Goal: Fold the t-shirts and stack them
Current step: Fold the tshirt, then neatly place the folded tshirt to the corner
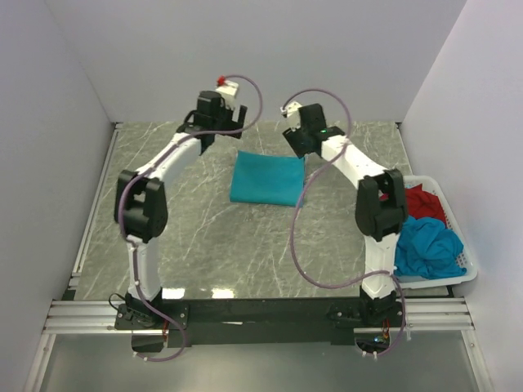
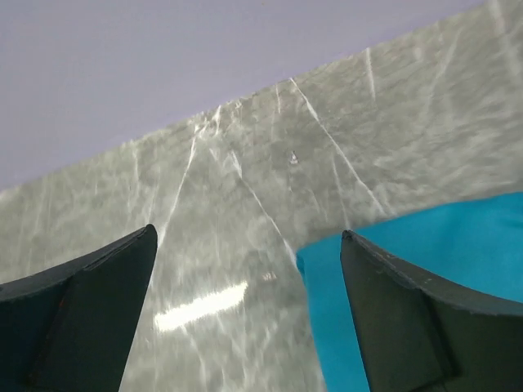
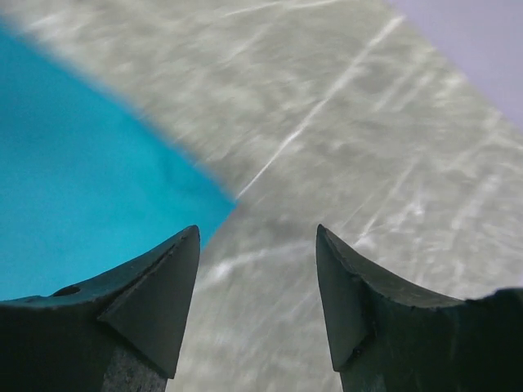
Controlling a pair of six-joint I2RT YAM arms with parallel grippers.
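While the overhead view shows the folded teal t-shirt (image 1: pixel 267 180) flat on the marble table (image 1: pixel 212 237) between both raised arms, blue (image 1: pixel 427 247) and red (image 1: pixel 423 202) shirts fill the white basket (image 1: pixel 462 253); each wrist view shows its fingers (image 2: pixel 78 314) (image 3: pixel 139 306) spread apart, gripping nothing, above a teal corner

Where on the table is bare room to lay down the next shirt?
Bare marble lies between the folded teal shirt and the arm bases, and left of the shirt, around the left arm. It is crowded on the right: the white basket with the blue shirt and red shirt.
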